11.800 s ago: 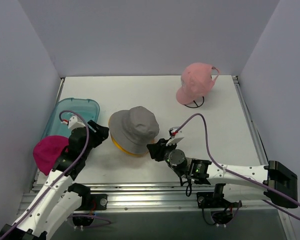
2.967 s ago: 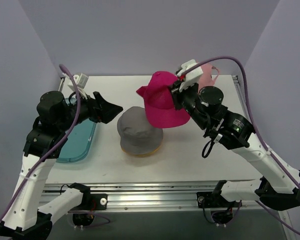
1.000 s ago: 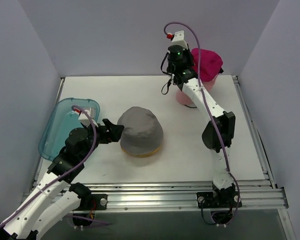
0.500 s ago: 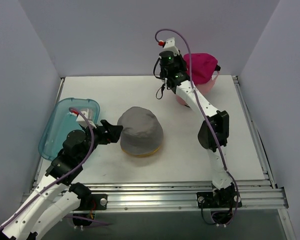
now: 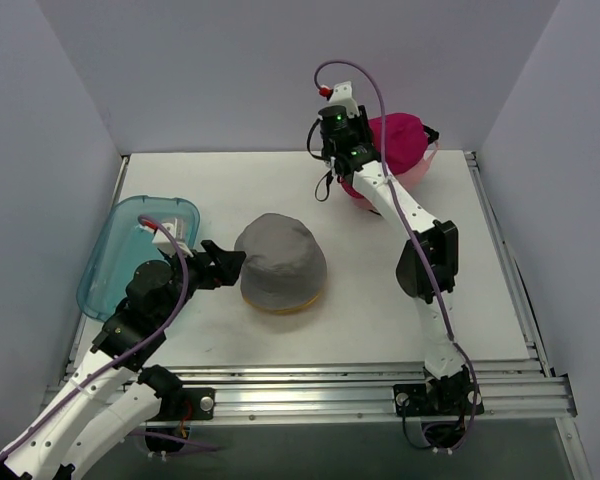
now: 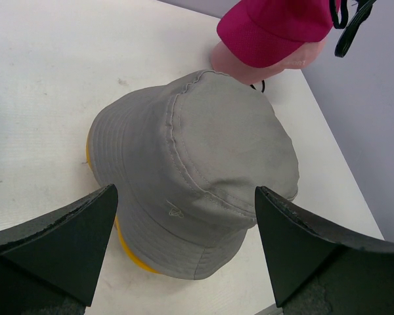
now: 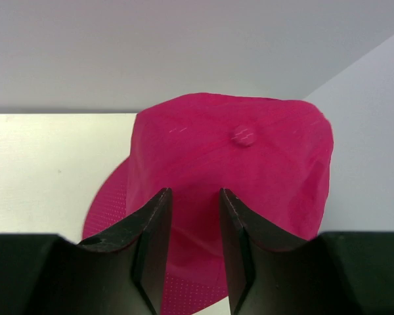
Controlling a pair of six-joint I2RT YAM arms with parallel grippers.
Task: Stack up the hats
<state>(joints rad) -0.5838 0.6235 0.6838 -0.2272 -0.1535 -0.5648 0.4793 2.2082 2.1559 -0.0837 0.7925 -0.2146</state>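
The grey bucket hat (image 5: 280, 260) sits on the yellow bucket hat (image 5: 264, 303), which shows only as a brim edge, at mid table. My left gripper (image 5: 225, 263) is open just left of them; in the left wrist view (image 6: 185, 197) its wide jaws frame the grey hat (image 6: 197, 151) and yellow brim (image 6: 126, 252). The magenta cap (image 5: 400, 140) rests on the light pink cap (image 5: 421, 172) at the back right. My right gripper (image 5: 363, 158) is barely open at the magenta cap's left side, its fingers (image 7: 151, 223) parted over the cap (image 7: 249, 170).
A translucent teal tray (image 5: 108, 262) lies at the left edge, behind my left arm. The enclosure walls stand close behind and to the right of the caps. The stand under the caps is hidden.
Over 12 s the right arm carried the magenta cap from the left side to the back right and set it on the pink cap. In the last second it shifted slightly left; over the 12 s the left gripper rose and moved right.
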